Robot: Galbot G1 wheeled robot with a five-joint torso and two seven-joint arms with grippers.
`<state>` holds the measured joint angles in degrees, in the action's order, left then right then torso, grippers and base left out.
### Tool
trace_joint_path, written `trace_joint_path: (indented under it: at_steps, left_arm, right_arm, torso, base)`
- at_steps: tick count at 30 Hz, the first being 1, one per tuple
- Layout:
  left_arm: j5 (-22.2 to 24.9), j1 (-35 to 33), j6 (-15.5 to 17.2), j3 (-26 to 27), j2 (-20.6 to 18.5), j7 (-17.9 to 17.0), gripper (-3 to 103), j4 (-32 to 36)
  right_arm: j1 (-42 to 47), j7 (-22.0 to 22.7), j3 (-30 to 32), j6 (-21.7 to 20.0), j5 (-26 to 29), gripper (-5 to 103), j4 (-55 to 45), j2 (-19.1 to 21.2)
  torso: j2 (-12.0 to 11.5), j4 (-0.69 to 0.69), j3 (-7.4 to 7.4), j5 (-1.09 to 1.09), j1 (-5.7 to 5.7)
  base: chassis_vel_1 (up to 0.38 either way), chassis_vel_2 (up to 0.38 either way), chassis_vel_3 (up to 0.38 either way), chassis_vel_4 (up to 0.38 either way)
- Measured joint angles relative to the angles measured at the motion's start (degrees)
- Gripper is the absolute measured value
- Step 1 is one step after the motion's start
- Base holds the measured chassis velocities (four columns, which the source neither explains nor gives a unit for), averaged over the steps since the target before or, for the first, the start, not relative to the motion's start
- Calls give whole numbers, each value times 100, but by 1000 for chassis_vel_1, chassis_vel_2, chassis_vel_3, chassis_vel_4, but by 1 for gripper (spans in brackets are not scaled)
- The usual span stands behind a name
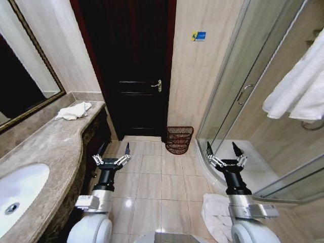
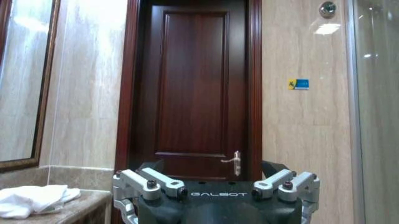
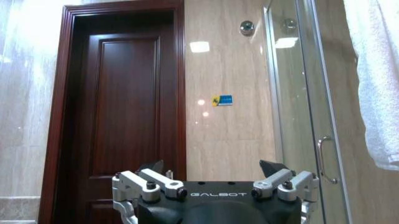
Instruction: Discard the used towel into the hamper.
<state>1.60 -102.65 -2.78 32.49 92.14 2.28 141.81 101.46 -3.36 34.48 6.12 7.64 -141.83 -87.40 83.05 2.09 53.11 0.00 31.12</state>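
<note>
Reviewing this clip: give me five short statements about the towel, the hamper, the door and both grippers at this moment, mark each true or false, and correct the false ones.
1. The hamper stands on the floor against the wall beside the dark door. True.
2. The crumpled white towel is inside the hamper. False: it lies on the far end of the marble counter.
3. The left gripper holds the towel. False: it is open and empty, above the floor tiles.
4. The right gripper is open and empty. True.
5. The door stands wide open. False: it is closed, handle visible.
</note>
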Motion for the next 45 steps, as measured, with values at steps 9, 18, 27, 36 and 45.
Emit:
trace_joint_path:
  at_steps: [9,18,27,36,45]
  left_arm:
    - [1,4,0,-12,0,-9,100,-11]
    - [-7,34,2,93,0,-14,100,11]
    - [-2,46,57,144,0,-42,100,22]
    - [74,64,43,158,0,-43,100,24]
    - [129,80,51,179,0,-62,98,24]
  right_arm:
    - [0,7,12,19,51,100,0,15]
    - [39,16,-15,68,38,100,-10,-28]
    - [34,15,-8,81,50,100,-23,-11]
    - [34,9,-25,85,39,100,-21,-30]
    - [21,70,-7,313,23,100,25,-15]
  torso:
    - [1,0,0,0,-1]
    - [0,0,0,0,0]
    - [-1,1,1,0,2]
    - [-1,1,0,2,0]
    - [-2,0,2,0,6]
  base:
    - [-37,33,43,-31]
    - [-128,118,126,-113]
    - [-153,167,161,-158]
    - [-194,190,188,-188]
    - [-125,117,125,-125]
